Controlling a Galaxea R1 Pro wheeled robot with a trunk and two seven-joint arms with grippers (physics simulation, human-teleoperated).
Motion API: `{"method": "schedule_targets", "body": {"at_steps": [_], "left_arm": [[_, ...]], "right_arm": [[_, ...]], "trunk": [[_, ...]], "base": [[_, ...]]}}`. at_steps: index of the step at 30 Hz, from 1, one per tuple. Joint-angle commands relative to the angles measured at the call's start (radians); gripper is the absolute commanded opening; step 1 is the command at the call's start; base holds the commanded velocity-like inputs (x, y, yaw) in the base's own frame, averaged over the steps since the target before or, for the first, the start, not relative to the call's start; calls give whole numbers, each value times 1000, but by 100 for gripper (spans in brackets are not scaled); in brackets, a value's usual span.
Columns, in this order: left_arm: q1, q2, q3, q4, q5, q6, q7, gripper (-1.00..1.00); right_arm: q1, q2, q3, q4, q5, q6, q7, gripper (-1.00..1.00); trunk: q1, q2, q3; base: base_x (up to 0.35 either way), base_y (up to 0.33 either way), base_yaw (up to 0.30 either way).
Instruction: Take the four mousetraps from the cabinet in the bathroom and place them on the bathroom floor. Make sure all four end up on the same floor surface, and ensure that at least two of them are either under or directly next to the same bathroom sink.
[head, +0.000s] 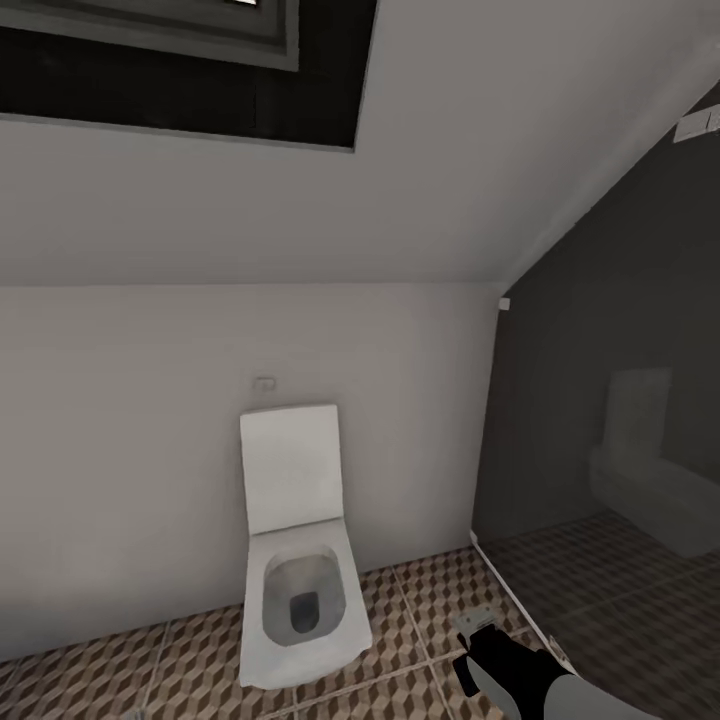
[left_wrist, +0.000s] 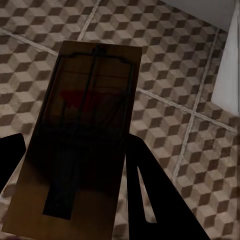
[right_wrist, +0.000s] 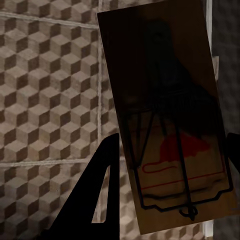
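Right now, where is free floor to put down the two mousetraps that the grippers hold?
The bathroom floor is bare between the toilet and the dark glass wall, ahead of the right gripper. Tiles left of the toilet, along the white wall, are bare too. The toilet itself crowds the middle.
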Motion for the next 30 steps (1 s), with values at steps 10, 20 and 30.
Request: {"method": "schedule_targets", "body": {"at_steps": [10,20,30], "left_arm": [[-1,1,-3,1,10,-5,-2,-100],[-1,1,-4,1,10,-5,-3,-100],[-1,0,-6,0,7,-5,-4,-100]], "right_arm": [[0,-1,7,-3,-13,3,-5,-100],[0,1,8,-4,-13,4,-5,-100],[0,-2,5,-3,-13,3,-5,-100]], "trunk": [[0,-1,-1],[0,-1,-1],[0,-1,-1]], "base": [[0,-42,0],[0,-2,30],[0,0,179]]}}
